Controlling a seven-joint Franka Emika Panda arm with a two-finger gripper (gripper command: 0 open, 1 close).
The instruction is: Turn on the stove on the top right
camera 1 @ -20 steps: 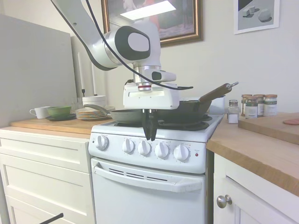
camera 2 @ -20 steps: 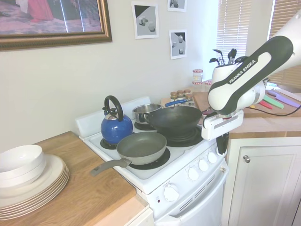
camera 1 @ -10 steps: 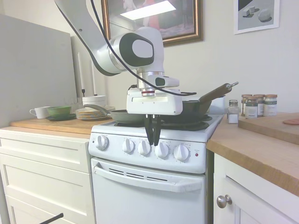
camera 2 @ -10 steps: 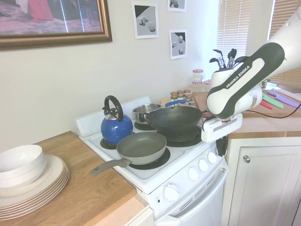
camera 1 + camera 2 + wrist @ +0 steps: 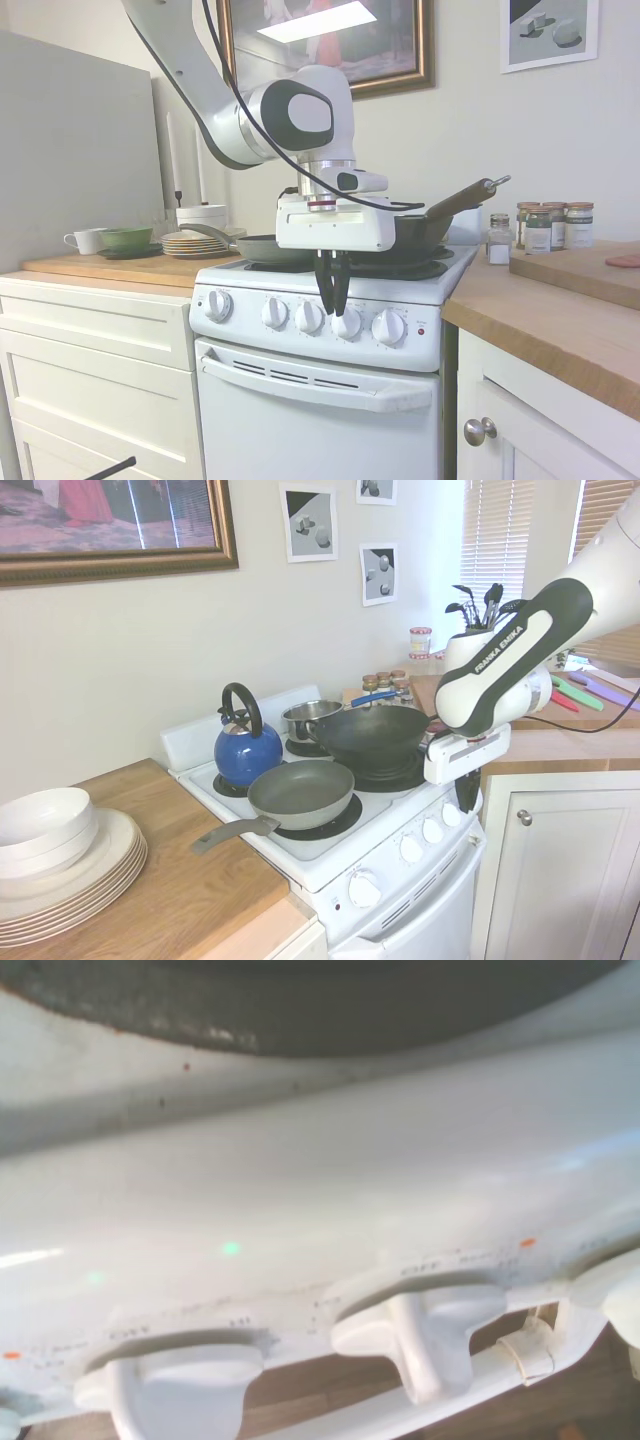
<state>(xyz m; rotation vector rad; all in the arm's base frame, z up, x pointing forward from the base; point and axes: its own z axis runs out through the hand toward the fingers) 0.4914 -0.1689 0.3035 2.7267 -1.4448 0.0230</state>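
Observation:
The stove (image 5: 300, 400) is a narrow white range with a row of round white knobs (image 5: 309, 317) and a small red light (image 5: 421, 331) on its front panel. My gripper (image 5: 333, 306) points straight down in front of that panel. Its dark fingers are shut with nothing between them, their tips just above the fourth knob (image 5: 347, 322) from the left. From the other side, the gripper (image 5: 467, 798) hangs at the stove's (image 5: 330, 855) front right corner. Two knobs (image 5: 430, 1335) show close up in the wrist view.
A dark wok (image 5: 425, 228) and a grey frying pan (image 5: 300, 792) sit on the front burners, a blue kettle (image 5: 245, 748) and a small pot (image 5: 308, 718) behind. Stacked plates (image 5: 70, 875) lie on the left counter, spice jars (image 5: 550, 226) on the right.
My gripper has shifted right along the knob row and dropped slightly, from over the third knob to over the fourth. The fingers stay shut.

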